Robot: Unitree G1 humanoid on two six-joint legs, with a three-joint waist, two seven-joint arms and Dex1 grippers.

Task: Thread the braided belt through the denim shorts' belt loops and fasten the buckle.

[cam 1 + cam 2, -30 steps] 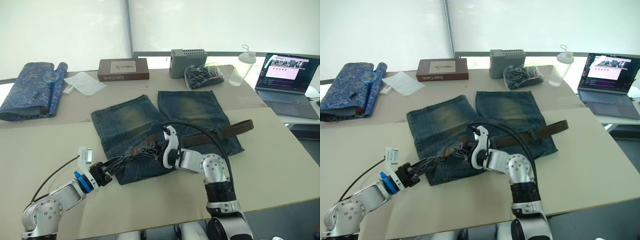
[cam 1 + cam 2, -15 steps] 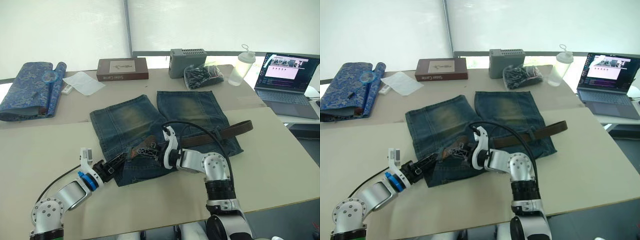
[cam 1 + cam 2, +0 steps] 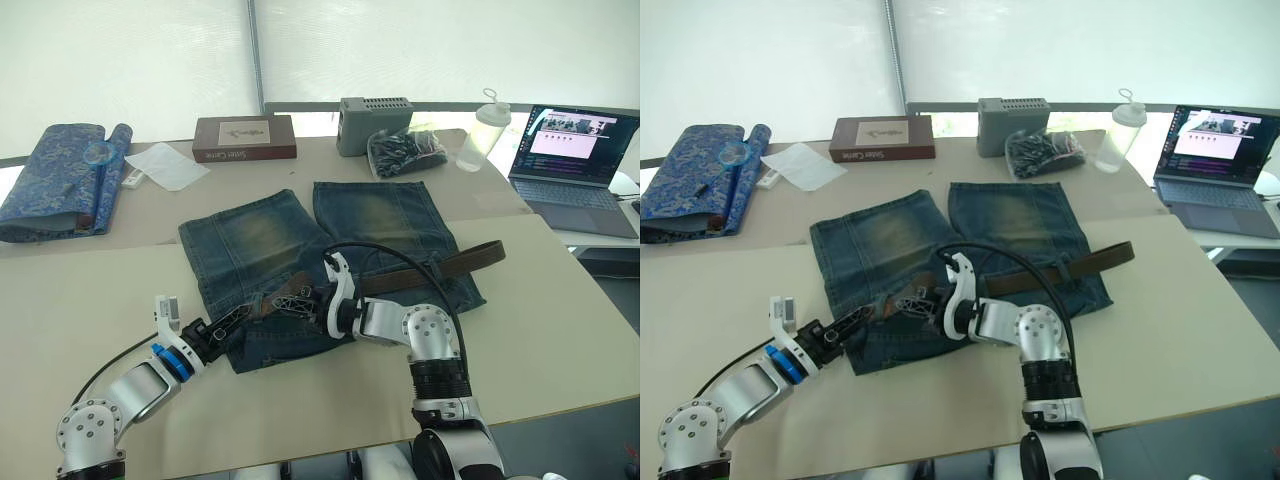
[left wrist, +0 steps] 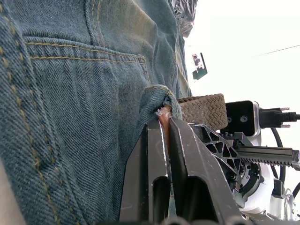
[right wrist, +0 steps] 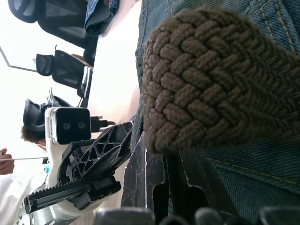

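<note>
The denim shorts (image 3: 260, 235) lie flat mid-table, waistband toward me. The braided belt (image 3: 450, 265) runs brown along the waistband and sticks out past the right hip. I cannot make out the buckle. My right gripper (image 3: 287, 300) is shut on the belt at the waistband's left part, and the woven strap (image 5: 211, 79) looms right over its fingers. My left gripper (image 3: 243, 310) meets it from the left. In the left wrist view it (image 4: 164, 123) pinches a thin tan belt tip emerging under a belt loop (image 4: 157, 96).
A blue patterned fabric roll (image 3: 60, 180) lies at the far left with white paper (image 3: 168, 165) beside it. Along the back stand a brown box (image 3: 245, 138), a grey box (image 3: 375, 122), a bag of dark parts (image 3: 405, 152) and a bottle (image 3: 483, 130). A laptop (image 3: 575, 160) sits far right.
My left gripper has turned at the waistband and closed from wide open onto the belt tip. The right gripper has stayed put, shut.
</note>
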